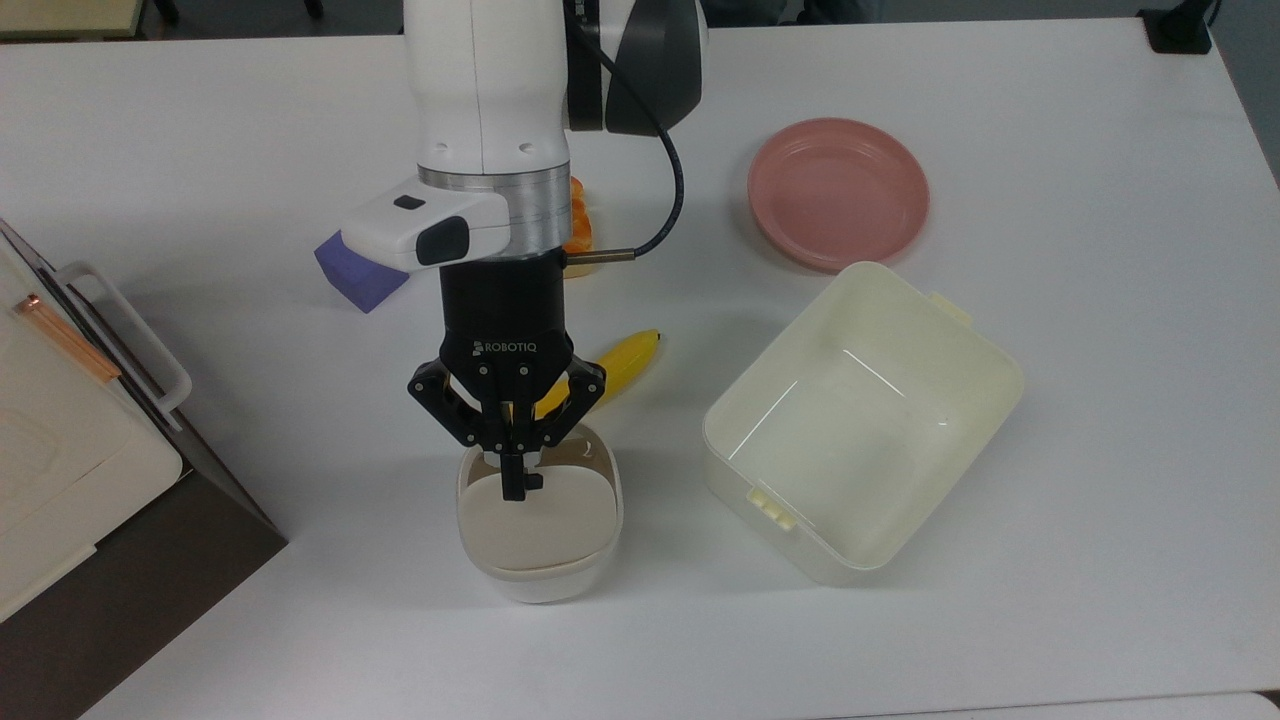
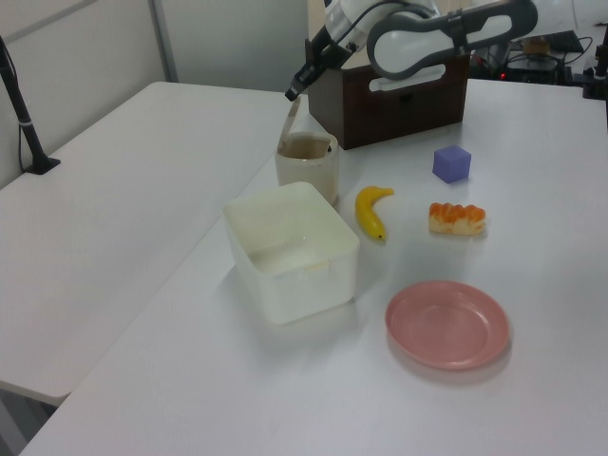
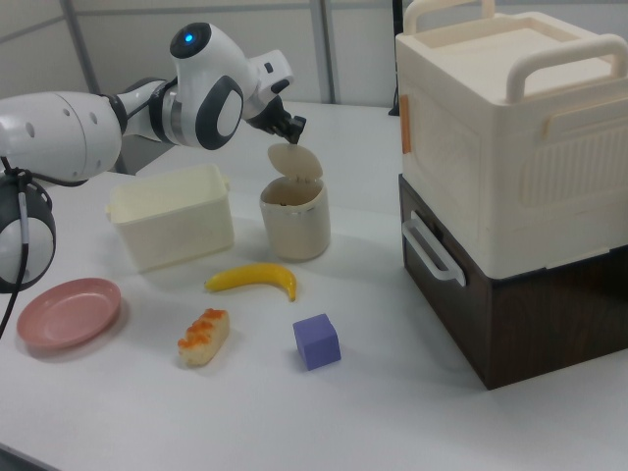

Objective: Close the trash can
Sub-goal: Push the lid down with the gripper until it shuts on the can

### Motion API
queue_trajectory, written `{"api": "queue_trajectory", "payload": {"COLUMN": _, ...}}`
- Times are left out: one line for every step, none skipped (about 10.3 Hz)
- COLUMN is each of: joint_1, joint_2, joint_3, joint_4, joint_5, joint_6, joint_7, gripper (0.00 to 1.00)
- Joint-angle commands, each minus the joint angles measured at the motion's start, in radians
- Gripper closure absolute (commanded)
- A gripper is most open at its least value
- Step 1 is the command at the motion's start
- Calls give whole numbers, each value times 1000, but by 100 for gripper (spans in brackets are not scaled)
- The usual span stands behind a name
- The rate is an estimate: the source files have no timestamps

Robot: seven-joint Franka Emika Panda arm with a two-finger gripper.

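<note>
Trash can (image 1: 540,525): small white bin, beige lid (image 3: 294,160) hinged up and standing open, brownish inside visible in the right view. It sits toward the desk (image 1: 200,130) edge at the top view's bottom, with the brown base of a stacked cream case (image 3: 510,137) near the desk corner at the top view's lower left.

Gripper (image 1: 512,485): black, on the white arm, pointing down over the top edge of the raised lid. Fingers drawn together, no gap seen between them in the top view. Tips appear to touch the lid's upper part, though contact cannot be confirmed from the left view, where the tip (image 2: 293,93) sits just above the lid edge.

Other items on the desk:
- Cream tub (image 1: 865,420), empty, beside the trash can on the top view's right.
- Banana (image 1: 620,365) just behind the can, partly under the gripper.
- Purple cube (image 3: 316,340) and orange-topped food piece (image 3: 203,337), near each other.
- Pink plate (image 1: 838,192), nearer the desk edge at the top view's top, well apart from the can.
</note>
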Motion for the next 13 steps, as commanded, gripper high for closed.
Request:
{"api": "queue_trajectory", "payload": {"joint_1": 8, "joint_2": -19, "joint_3": -10, "joint_4": -122, "joint_5": 1, "joint_6": -21, "joint_7": -44, "gripper": 100}}
{"api": "queue_trajectory", "payload": {"joint_1": 8, "joint_2": -20, "joint_3": -10, "joint_4": -142, "joint_5": 0, "joint_6": -21, "joint_7": -45, "gripper": 100}}
{"api": "queue_trajectory", "payload": {"joint_1": 11, "joint_2": -20, "joint_3": -10, "joint_4": -162, "joint_5": 0, "joint_6": -23, "joint_7": -46, "gripper": 100}}
{"api": "queue_trajectory", "payload": {"joint_1": 13, "joint_2": -18, "joint_3": -10, "joint_4": -192, "joint_5": -6, "joint_6": -23, "joint_7": -48, "gripper": 100}}
{"api": "queue_trajectory", "payload": {"joint_1": 14, "joint_2": -17, "joint_3": -8, "joint_4": -212, "joint_5": -31, "joint_6": -21, "joint_7": -48, "gripper": 100}}
{"api": "queue_trajectory", "payload": {"joint_1": 17, "joint_2": -15, "joint_3": -8, "joint_4": -228, "joint_5": -36, "joint_6": -21, "joint_7": -46, "gripper": 100}}
{"api": "queue_trajectory", "payload": {"joint_1": 17, "joint_2": -14, "joint_3": -8, "joint_4": -231, "joint_5": -36, "joint_6": -21, "joint_7": -45, "gripper": 100}}
{"api": "queue_trajectory", "payload": {"joint_1": 17, "joint_2": -17, "joint_3": -8, "joint_4": -225, "joint_5": -36, "joint_6": -21, "joint_7": -39, "gripper": 100}}
{"api": "queue_trajectory", "payload": {"joint_1": 16, "joint_2": -35, "joint_3": -7, "joint_4": -214, "joint_5": -23, "joint_6": -20, "joint_7": -34, "gripper": 100}}
{"api": "queue_trajectory", "payload": {"joint_1": 11, "joint_2": -73, "joint_3": -7, "joint_4": -208, "joint_5": -22, "joint_6": -23, "joint_7": -8, "gripper": 100}}
{"api": "queue_trajectory", "payload": {"joint_1": 10, "joint_2": -112, "joint_3": -7, "joint_4": -217, "joint_5": -22, "joint_6": -27, "joint_7": 33, "gripper": 100}}
{"api": "queue_trajectory", "payload": {"joint_1": 10, "joint_2": -151, "joint_3": -7, "joint_4": -223, "joint_5": -22, "joint_6": -97, "joint_7": 59, "gripper": 100}}
{"api": "queue_trajectory", "payload": {"joint_1": 8, "joint_2": -199, "joint_3": -8, "joint_4": -223, "joint_5": -23, "joint_6": -265, "joint_7": 66, "gripper": 88}}
